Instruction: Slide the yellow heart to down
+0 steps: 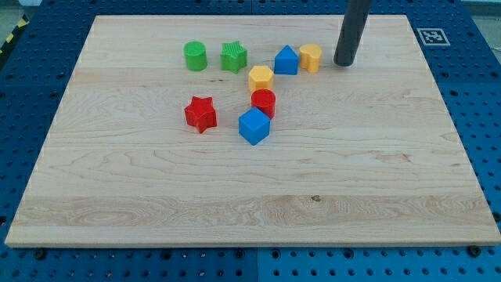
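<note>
Yellow heart near the top edge, my tip just beside it

Wooden bench (235,196) with pale grain lies on a blue perforated surface (23,94). All blocks stand in the upper half; the lower half of the board is open wood down to the bottom edge.

The yellow heart (311,58) stands near the view's top, touching or almost touching the blue house-shaped block (286,60) on its left. Below the heart the wood is free. My tip (344,63) rests on the board just beside the heart, on its right, with a small gap. I carry no end effector that can clench or release, only this dark smooth rod.

A yellow hexagon (261,77) sits below-left of the blue house block, and a red cylinder (264,103) is just under it, touching a blue cube (254,126). A red star (200,113) stands apart on the left. A green cylinder (196,56) and a ribbed green star (233,57) stand near the top.
</note>
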